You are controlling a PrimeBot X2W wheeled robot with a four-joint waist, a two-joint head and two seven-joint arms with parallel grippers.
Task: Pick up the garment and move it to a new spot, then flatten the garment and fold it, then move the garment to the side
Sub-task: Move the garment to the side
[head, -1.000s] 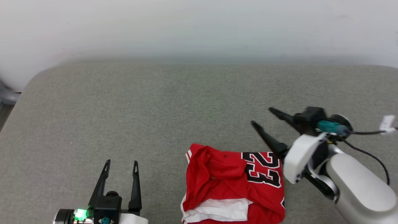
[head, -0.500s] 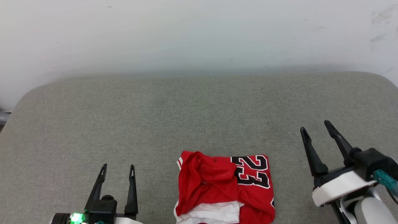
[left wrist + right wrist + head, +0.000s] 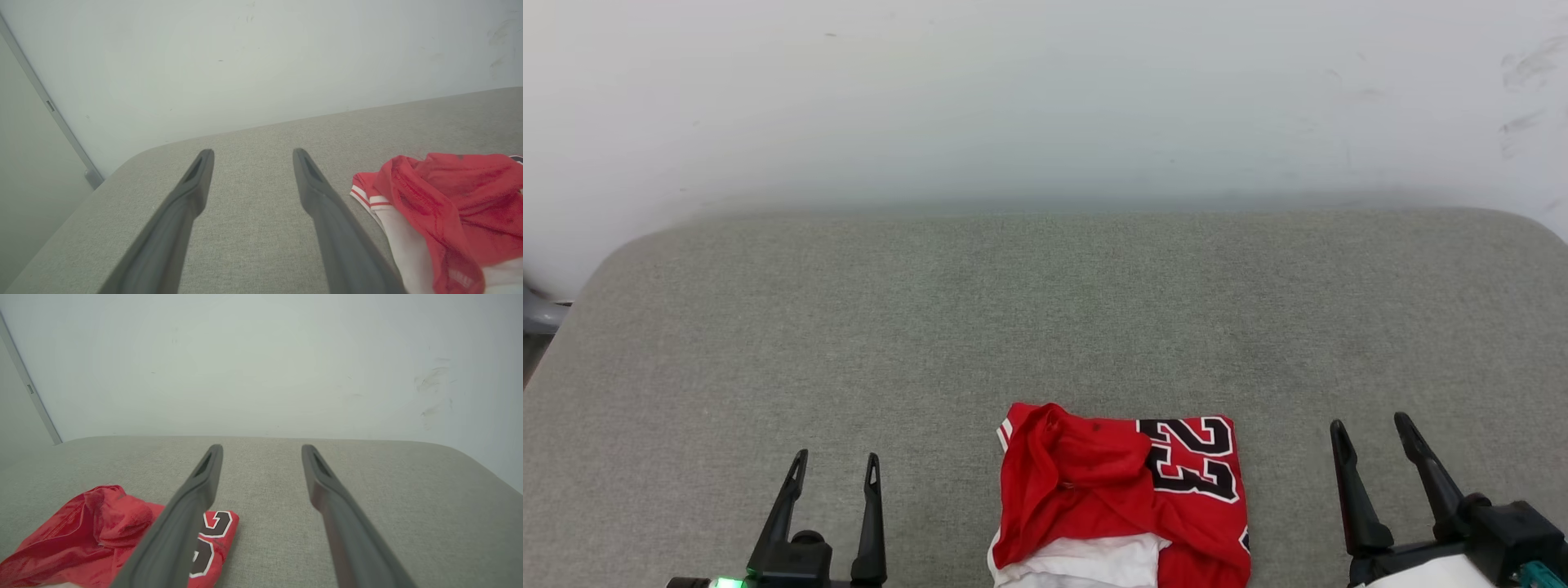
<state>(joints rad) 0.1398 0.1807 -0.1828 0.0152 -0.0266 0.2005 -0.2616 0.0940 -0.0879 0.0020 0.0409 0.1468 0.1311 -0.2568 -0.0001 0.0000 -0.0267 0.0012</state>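
The garment (image 3: 1119,498) lies folded into a rough square near the front middle of the grey cushioned surface (image 3: 1045,310), red with a black "23" and a white part at its near edge. It also shows at the right of the left wrist view as the garment (image 3: 445,212) and at the lower left of the right wrist view as the garment (image 3: 94,543). My left gripper (image 3: 836,465) stands open at the lower left, apart from the cloth. My right gripper (image 3: 1372,429) stands open at the lower right, also apart from it. Both hold nothing.
A pale wall (image 3: 1045,98) rises directly behind the surface. The surface rounds off at its far left corner (image 3: 613,261) and far right corner (image 3: 1535,229). A grey vertical frame strip (image 3: 49,106) runs along the wall at the left.
My right gripper has swung back from just beyond the garment's far right corner to the lower right, fingers now pointing away. The head camera has shifted; the garment lies unchanged.
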